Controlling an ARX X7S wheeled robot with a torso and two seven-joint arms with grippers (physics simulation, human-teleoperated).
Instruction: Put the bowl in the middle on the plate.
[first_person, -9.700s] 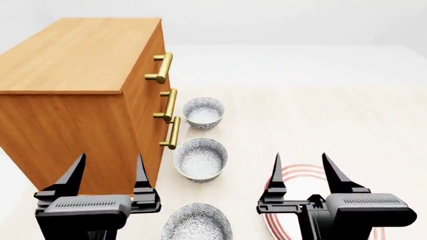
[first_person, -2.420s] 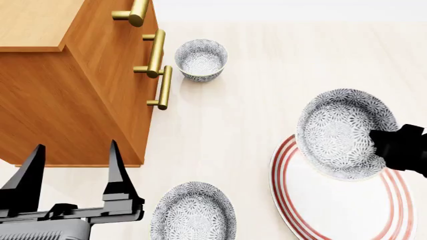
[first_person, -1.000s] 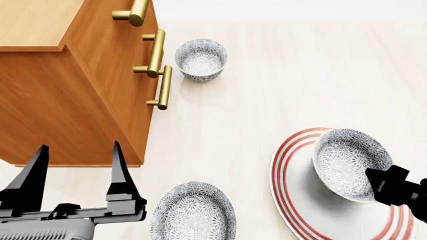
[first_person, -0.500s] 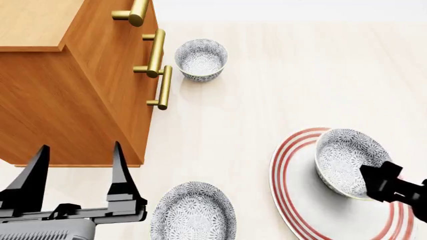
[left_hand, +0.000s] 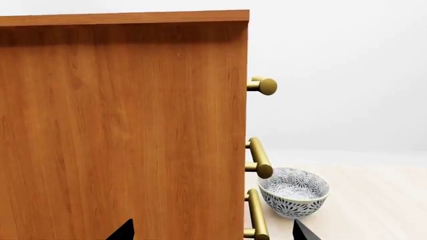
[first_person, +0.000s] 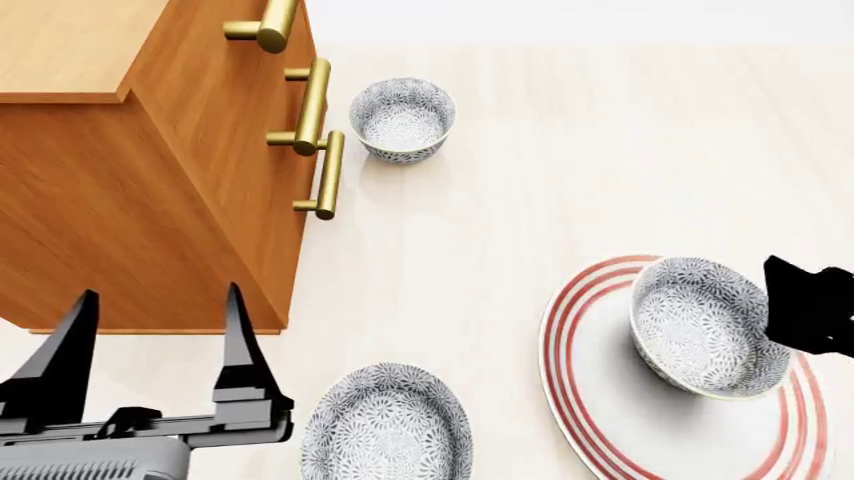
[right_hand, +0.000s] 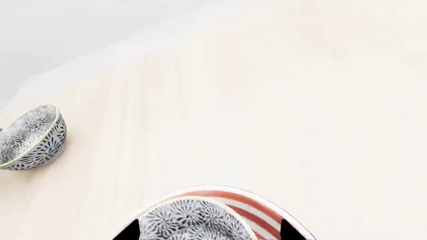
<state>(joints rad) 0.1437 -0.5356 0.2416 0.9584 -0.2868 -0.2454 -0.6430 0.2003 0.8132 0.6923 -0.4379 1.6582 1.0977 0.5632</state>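
The bowl (first_person: 703, 325), white with a grey-blue floral pattern, sits upright on the far right part of the red-ringed plate (first_person: 577, 400). My right gripper (first_person: 805, 308) hovers just right of it, open and clear of the rim. In the right wrist view its dark fingertips stand wide apart on either side of the bowl (right_hand: 192, 220) and plate (right_hand: 257, 209), with the right gripper (right_hand: 207, 233) holding nothing. My left gripper (first_person: 154, 345) is open and empty near the cabinet's front corner, seen as the left gripper (left_hand: 213, 235) facing the cabinet side.
A wooden cabinet (first_person: 134, 180) with brass handles (first_person: 320, 175) fills the left. A second patterned bowl (first_person: 402, 118) stands by the handles, also the bowl (left_hand: 293, 191) and the bowl (right_hand: 30, 137). A third bowl (first_person: 387, 422) sits at the front beside the left gripper.
The right gripper carried the bowl down onto the plate, let go of it and pulled back to the right. The left arm stayed put.
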